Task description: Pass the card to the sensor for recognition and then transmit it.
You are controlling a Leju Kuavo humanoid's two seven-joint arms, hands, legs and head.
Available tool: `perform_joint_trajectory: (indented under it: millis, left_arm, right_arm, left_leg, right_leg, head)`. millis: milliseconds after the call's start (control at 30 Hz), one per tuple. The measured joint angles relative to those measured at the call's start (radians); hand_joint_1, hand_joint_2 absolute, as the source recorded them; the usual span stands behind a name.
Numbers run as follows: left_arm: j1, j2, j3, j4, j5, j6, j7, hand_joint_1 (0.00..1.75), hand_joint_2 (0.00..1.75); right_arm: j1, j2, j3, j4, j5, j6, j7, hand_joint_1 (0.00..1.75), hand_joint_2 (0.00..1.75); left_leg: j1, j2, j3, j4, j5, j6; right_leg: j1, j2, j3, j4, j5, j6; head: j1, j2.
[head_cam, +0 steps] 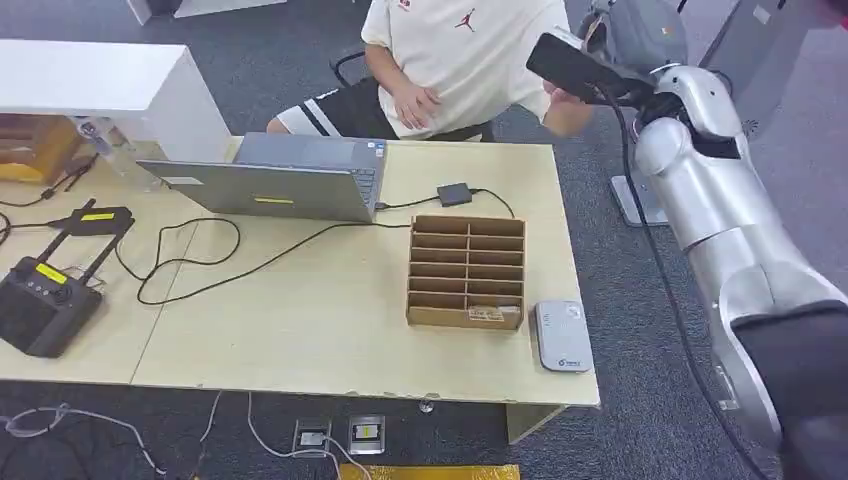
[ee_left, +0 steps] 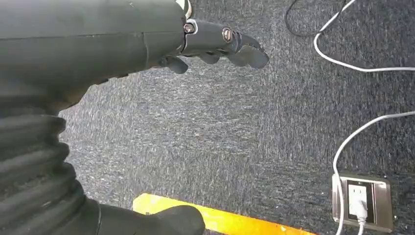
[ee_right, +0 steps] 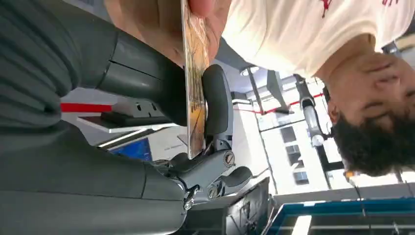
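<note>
Your right hand (ee_right: 195, 122) was raised high toward the person (head_cam: 465, 60) seated behind the table, and it held the card (ee_right: 195, 73) on edge, pinched between the thick thumb (ee_right: 218, 100) and the darker fingers (ee_right: 147, 83) on the other face. The person's hand (ee_right: 166, 24) gripped the far end of the same card, so both of you were on it at once. In the head view your right hand (head_cam: 585, 65) sat at the end of the silver right arm (head_cam: 720, 230), beyond the far right corner of the table (head_cam: 300, 330), and the card itself could not be made out there. Your left hand (ee_left: 215, 46) hung low over the dark carpet (ee_left: 220, 137), fingers gently curled and apart with nothing in them; a floor socket (ee_left: 361, 200) with white cables (ee_left: 352, 63) lay nearby, beside a yellow strip (ee_left: 235, 220). On the table, the white card reader (head_cam: 562, 336) lay flat near the front right edge, just beside a cardboard sorting box (head_cam: 467, 272) with a label on its front face. Behind the box was a small black adapter (head_cam: 454, 194) wired to an open laptop (head_cam: 290, 180). A black remote controller (head_cam: 45, 295) rested at the left end of the table.
</note>
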Motion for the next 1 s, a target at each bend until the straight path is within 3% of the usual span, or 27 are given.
perform_joint_trajectory:
  millis: [233, 267, 300, 333, 400, 433, 600, 733, 767, 900, 1000]
  left_arm:
    - [0.011, 0.0, 0.0, 0.0, 0.0, 0.004, 0.0, 0.0, 1.75]
    - [0.013, 0.0, 0.0, 0.0, 0.0, 0.004, 0.0, 0.0, 1.75]
    - [0.014, 0.0, 0.0, 0.0, 0.0, 0.004, 0.0, 0.0, 1.75]
    - [0.015, 0.0, 0.0, 0.0, 0.0, 0.004, 0.0, 0.0, 1.75]
    - [0.015, 0.0, 0.0, 0.0, 0.001, 0.003, 0.0, 0.0, 1.75]
    - [0.015, 0.0, 0.0, 0.0, 0.002, 0.003, 0.0, 0.0, 1.75]
    - [0.016, -0.003, 0.0, 0.0, 0.02, 0.011, 0.0, 0.0, 1.75]
    - [0.025, -0.01, 0.0, 0.001, 0.032, 0.024, 0.0, 0.0, 1.75]
    - [0.026, -0.011, 0.0, 0.001, 0.034, 0.024, 0.0, 0.0, 1.75]
    - [0.028, -0.014, 0.0, 0.003, 0.036, 0.025, 0.0, 0.0, 1.75]
    - [0.028, -0.016, 0.0, 0.005, 0.037, 0.024, 0.0, 0.0, 1.75]
  right_arm:
    - [-0.001, 0.029, 0.027, 0.077, 0.008, -0.002, 0.01, 1.75, 1.75]
    - [-0.001, 0.031, 0.032, 0.085, 0.008, -0.002, 0.01, 1.64, 1.75]
    - [-0.001, 0.033, 0.035, 0.092, 0.008, -0.002, 0.011, 0.23, 1.75]
    - [-0.001, 0.034, 0.038, 0.1, 0.008, -0.002, 0.011, 0.0, 1.75]
    - [-0.001, 0.034, 0.045, 0.107, 0.008, -0.002, 0.009, 0.0, 1.75]
    - [-0.001, 0.035, 0.046, 0.11, 0.007, -0.003, 0.005, 0.0, 0.0]
    - [-0.001, 0.037, 0.046, 0.122, -0.08, -0.056, -0.031, 0.0, 0.0]
    - [0.006, 0.036, -0.008, 0.103, -0.363, -0.037, -0.1, 0.0, 0.0]
    - [0.013, 0.035, -0.028, 0.087, -0.41, -0.025, -0.098, 0.0, 1.75]
    - [0.04, 0.026, -0.079, 0.028, -0.516, 0.014, -0.087, 0.0, 1.75]
    - [0.093, 0.008, -0.13, -0.053, -0.757, 0.113, -0.028, 0.0, 1.75]
  left_leg:
    - [0.0, 0.0, 0.0, 0.0, 0.0, 0.0]
    - [0.0, 0.0, 0.0, 0.0, 0.0, 0.0]
    - [0.0, 0.0, 0.0, 0.0, 0.0, 0.0]
    - [0.0, 0.0, 0.0, 0.0, 0.0, 0.0]
    - [0.0, 0.0, 0.0, 0.0, 0.0, 0.0]
    - [0.0, 0.0, 0.0, 0.0, 0.0, 0.0]
    - [0.0, 0.0, 0.0, 0.0, 0.0, 0.0]
    - [0.0, 0.0, 0.001, 0.0, 0.0, 0.0]
    - [0.0, 0.0, 0.001, 0.0, 0.0, 0.0]
    - [0.0, 0.0, 0.001, 0.0, 0.0, 0.0]
    - [0.0, 0.0, 0.002, 0.001, 0.0, 0.0]
  right_leg:
    - [0.0, 0.0, 0.0, -0.001, 0.0, 0.0]
    - [0.0, 0.0, 0.0, -0.001, 0.0, 0.0]
    - [0.0, 0.0, 0.0, -0.001, 0.0, 0.0]
    - [0.0, 0.0, 0.0, -0.001, 0.0, 0.0]
    - [0.0, 0.0, 0.0, -0.001, 0.0, 0.0]
    - [0.0, 0.0, 0.0, -0.001, 0.0, 0.0]
    - [0.0, 0.001, 0.0, -0.001, 0.0, 0.0]
    - [0.0, 0.001, -0.001, -0.001, 0.0, 0.0]
    - [0.0, 0.001, 0.0, -0.001, 0.0, 0.0]
    - [0.0, 0.001, 0.0, -0.001, 0.0, 0.0]
    - [0.0, 0.001, 0.001, -0.002, 0.0, 0.0]
  head:
    - [0.0, 0.0]
    - [0.0, 0.0]
    - [0.0, 0.0]
    - [0.0, 0.0]
    - [0.0, 0.0]
    - [0.0, 0.0]
    - [0.0, 0.0]
    - [0.0, 0.0]
    - [0.0, 0.0]
    - [0.0, 0.0]
    - [-0.001, 0.0]
